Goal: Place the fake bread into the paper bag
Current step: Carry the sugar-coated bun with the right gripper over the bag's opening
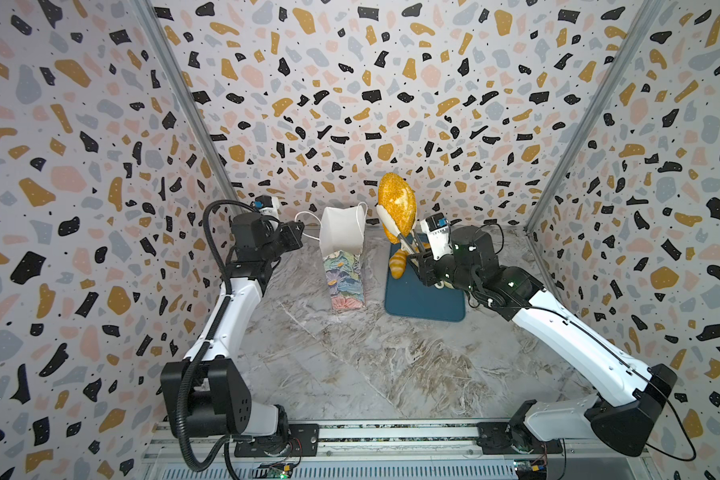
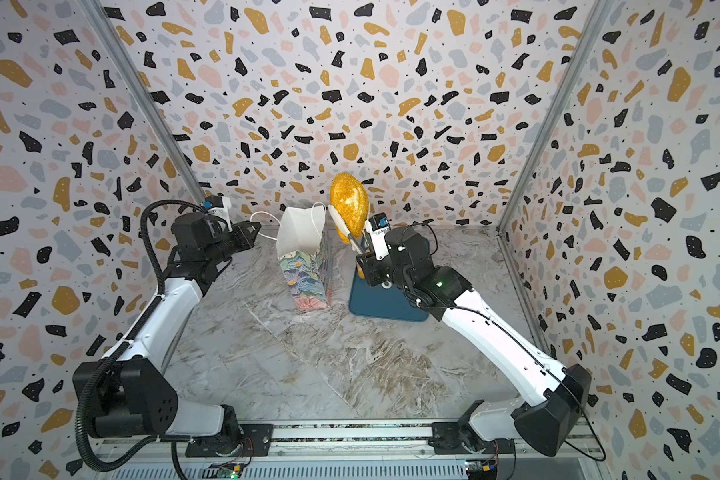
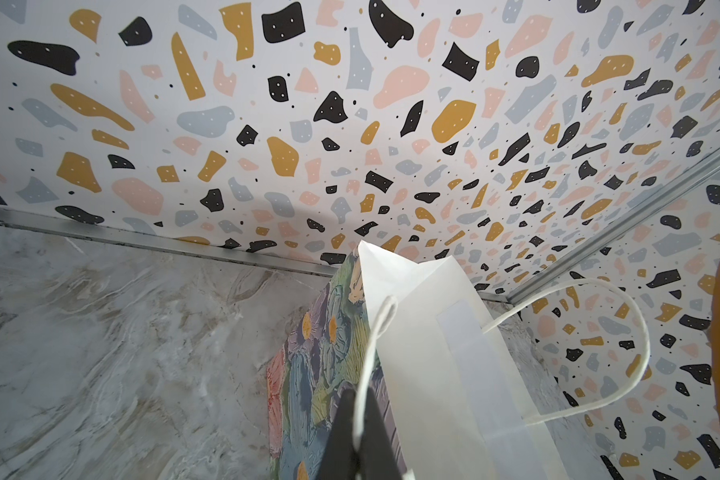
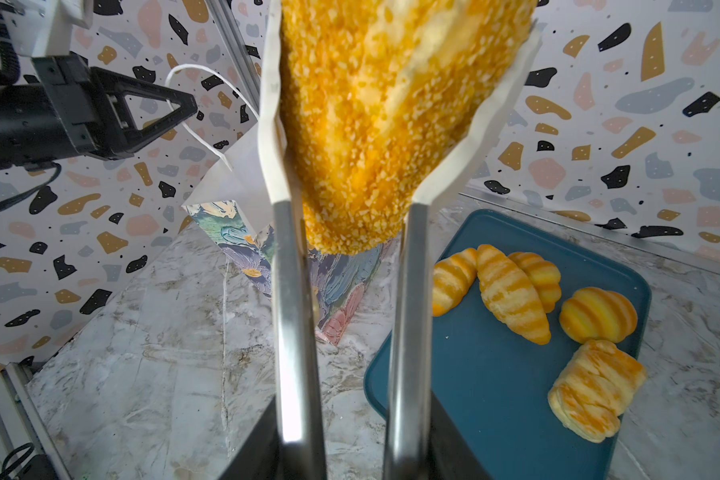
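Note:
My right gripper (image 1: 418, 259) (image 4: 352, 440) is shut on metal tongs (image 4: 292, 311). The tongs' white tips pinch the oval speckled loaf (image 1: 396, 199) (image 2: 348, 201) (image 4: 383, 124), one piece of the fake bread, held high and upright just right of the paper bag (image 1: 344, 241) (image 2: 300, 237) (image 3: 433, 353). The bag stands open, white inside and floral outside. My left gripper (image 1: 302, 232) (image 3: 356, 415) is shut on its near cord handle (image 3: 375, 345) and holds it out to the left. Several striped croissants (image 4: 512, 295) and rolls (image 4: 597, 316) lie on the tray.
The flat dark-blue tray (image 1: 425, 299) (image 4: 495, 395) lies right of the bag, partly under my right arm. The bag's other cord handle (image 3: 636, 345) loops free on its far side. Patterned walls close in behind and at both sides of the marble tabletop (image 1: 350, 365).

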Motion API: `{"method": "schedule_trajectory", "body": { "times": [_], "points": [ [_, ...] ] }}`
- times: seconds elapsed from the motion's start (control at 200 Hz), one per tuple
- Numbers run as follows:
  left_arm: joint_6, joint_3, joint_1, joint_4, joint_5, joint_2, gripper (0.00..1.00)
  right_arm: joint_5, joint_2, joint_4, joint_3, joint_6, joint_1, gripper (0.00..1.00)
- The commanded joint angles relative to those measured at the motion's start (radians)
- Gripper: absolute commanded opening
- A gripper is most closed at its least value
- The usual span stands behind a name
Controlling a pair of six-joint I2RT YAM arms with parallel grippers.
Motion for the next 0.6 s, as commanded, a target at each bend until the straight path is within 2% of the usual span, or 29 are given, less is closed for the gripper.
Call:
{"method": "schedule_trajectory", "body": {
  "times": [0.0, 0.596],
  "points": [
    [-0.010, -0.012, -0.006, 0.053, 0.016, -0.001, 0.00, 0.020, -0.007, 0.080, 0.076, -0.018, 0.020, 0.33],
    [-0.011, -0.012, -0.006, 0.054, 0.017, -0.005, 0.00, 0.051, 0.134, 0.082, 0.227, -0.054, 0.113, 0.33]
  ]
}}
